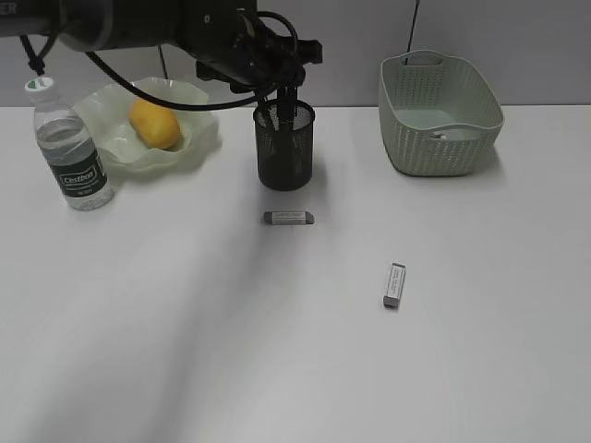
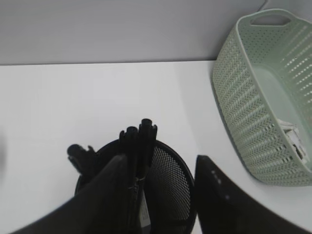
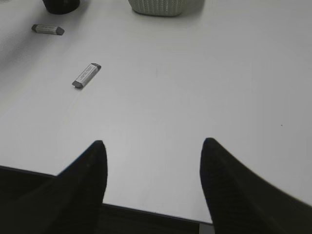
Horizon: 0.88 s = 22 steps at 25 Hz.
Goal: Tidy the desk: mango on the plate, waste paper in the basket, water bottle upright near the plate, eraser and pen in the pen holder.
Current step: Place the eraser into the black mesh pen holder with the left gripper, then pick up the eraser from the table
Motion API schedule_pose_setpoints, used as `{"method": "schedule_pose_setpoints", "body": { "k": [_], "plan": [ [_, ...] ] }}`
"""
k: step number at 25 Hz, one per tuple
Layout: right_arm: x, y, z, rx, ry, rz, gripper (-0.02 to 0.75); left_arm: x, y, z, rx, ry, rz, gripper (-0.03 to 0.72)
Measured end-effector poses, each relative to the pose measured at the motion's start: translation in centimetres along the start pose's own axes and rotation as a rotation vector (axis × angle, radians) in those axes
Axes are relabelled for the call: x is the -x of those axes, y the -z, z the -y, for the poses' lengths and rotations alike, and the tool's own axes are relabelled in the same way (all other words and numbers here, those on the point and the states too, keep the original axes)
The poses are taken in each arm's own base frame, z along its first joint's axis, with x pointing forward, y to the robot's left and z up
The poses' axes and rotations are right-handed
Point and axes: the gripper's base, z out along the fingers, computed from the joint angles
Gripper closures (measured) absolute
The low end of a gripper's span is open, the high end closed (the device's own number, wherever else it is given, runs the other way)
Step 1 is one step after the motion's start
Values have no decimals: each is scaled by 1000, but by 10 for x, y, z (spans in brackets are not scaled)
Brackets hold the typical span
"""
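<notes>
Mango [image 1: 154, 125] plated, bottle [image 1: 72, 148] upright, paper [image 1: 451, 135] binned; pen [image 2: 142, 151] between parted left jaws over holder [image 1: 284, 146]; two erasers [image 1: 289, 218] [image 1: 394, 284] beyond empty, spread right jaws.

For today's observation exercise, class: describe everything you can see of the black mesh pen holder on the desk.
The pen holder is a black wire-mesh cylinder, see-through and metal-looking, standing upright on the white desk between the green ruffled plate and the woven-look basket. Dark pens stick up out of its open top. The left end effector hangs directly over it, jaws parted astride the rim. A grey eraser lies just in front, not touching.
</notes>
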Motion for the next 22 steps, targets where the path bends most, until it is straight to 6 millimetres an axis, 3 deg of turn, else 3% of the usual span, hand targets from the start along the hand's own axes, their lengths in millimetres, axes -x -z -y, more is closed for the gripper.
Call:
{"method": "schedule_pose_setpoints", "body": {
  "k": [9,15,22],
  "plan": [
    [0,0,0,0,0,0,255,26,61,7,45,-27,-53,337],
    [0,0,0,0,0,0,255,10,85,-3,151,-192,-341,326],
    [0,0,0,0,0,1,255,-4,103,-11,218,-251,-570,183]
  ]
}}
